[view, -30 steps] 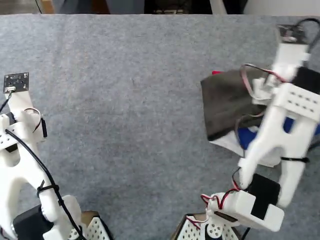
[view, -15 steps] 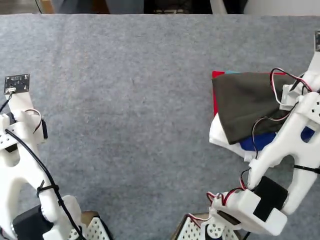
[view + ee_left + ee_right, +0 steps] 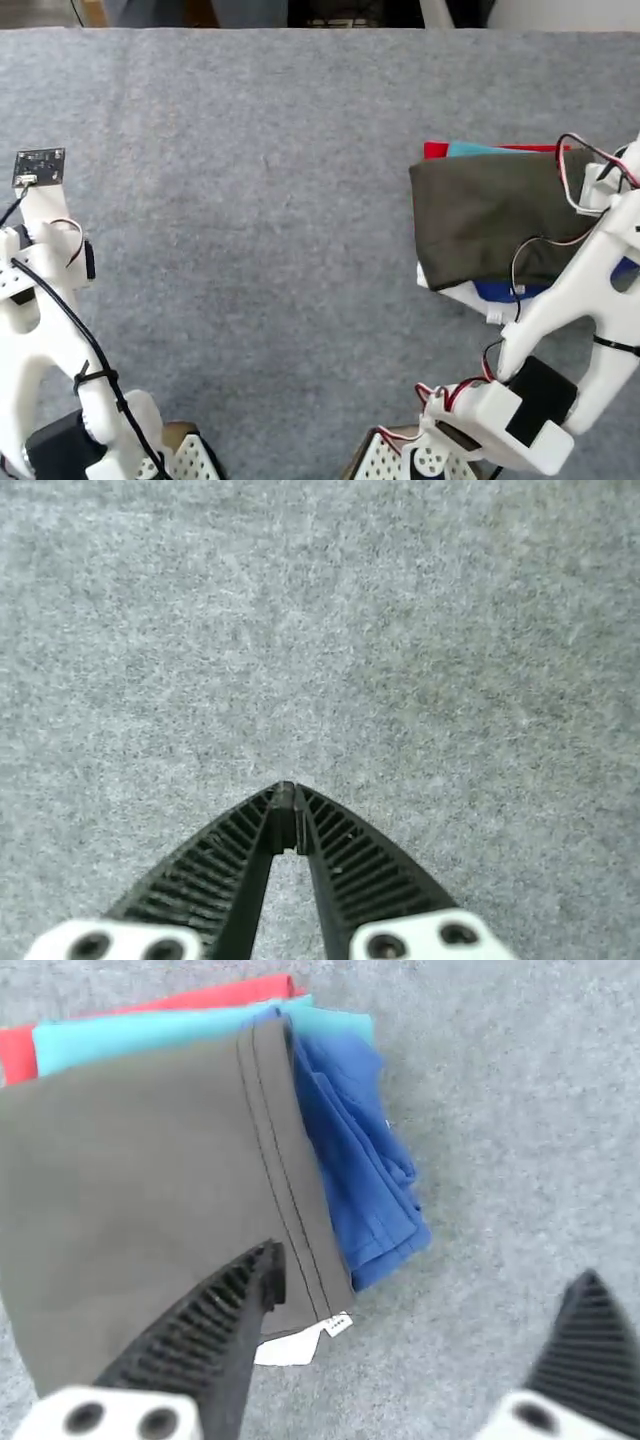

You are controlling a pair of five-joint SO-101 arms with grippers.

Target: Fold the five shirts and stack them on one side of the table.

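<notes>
A stack of folded shirts lies at the right side of the grey table. The dark grey shirt [image 3: 482, 218] [image 3: 140, 1190] is on top, with red [image 3: 436, 150] [image 3: 180, 1000], teal [image 3: 480, 149] [image 3: 150, 1028], blue [image 3: 500, 290] [image 3: 355, 1150] and white [image 3: 462, 296] [image 3: 285, 1345] edges showing beneath. My right gripper [image 3: 420, 1290] is open above the stack's edge, one finger over the grey shirt, nothing held. My left gripper [image 3: 288, 815] is shut over bare carpet at the table's left.
The grey carpeted table [image 3: 250, 200] spreads wide between the two arms. The left arm [image 3: 40, 300] stands along the left edge, the right arm [image 3: 570, 310] along the right. Both arm bases sit at the near edge.
The right arm swung away to the right, uncovering the stack. The dark grey shirt now lies flatter and squarer on top. The left arm barely moved.
</notes>
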